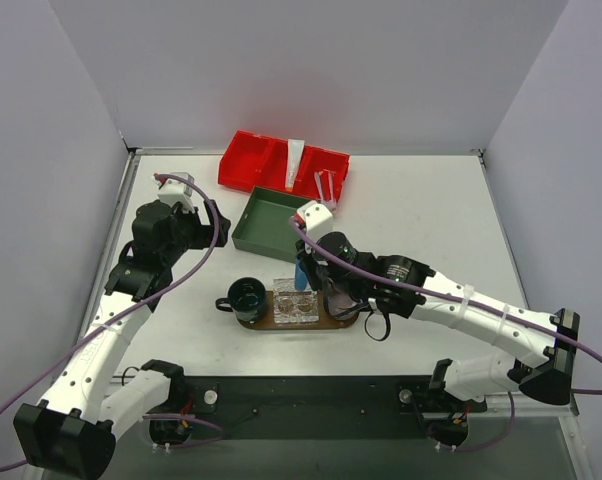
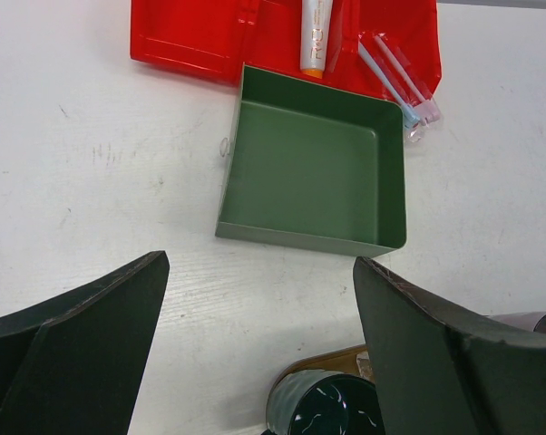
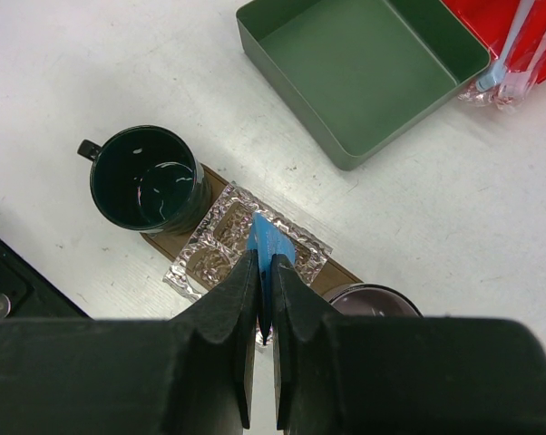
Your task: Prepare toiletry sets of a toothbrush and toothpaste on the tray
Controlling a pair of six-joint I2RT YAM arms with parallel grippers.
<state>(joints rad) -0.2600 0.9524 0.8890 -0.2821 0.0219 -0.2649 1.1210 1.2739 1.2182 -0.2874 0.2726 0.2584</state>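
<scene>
Blue tube [image 3: 265, 240]: small, soft and flat-ended, bright blue. It is seen edge-on, standing between the fingers of the right gripper [image 3: 264, 265].
Right gripper: clamped on the blue tube, above the middle of the tray. Whether the tube touches anything below cannot be told.
Tray [image 3: 157, 244]: a flat brown wooden oval near the front of the table [image 1: 431, 220].
Tray contents: a green mug [image 3: 151, 178] at the left end, a grey mug [image 3: 375, 297] at the right end, and crinkled foil packets [image 3: 220, 243] between them.
White tube [image 2: 316, 34]: white with an orange band at its near end. It lies in the red bin [image 2: 190, 38], behind the green box [image 2: 315, 172].
Toothbrushes [image 2: 396, 80]: two slim brushes in clear wrapping, showing pale blue and pink. They lie slantwise at the right end of the red bin, with their ends over its rim, just beside the far right corner of the green box.
Left gripper [image 2: 259, 272]: jaws wide apart and holding nothing, facing the green box.
</scene>
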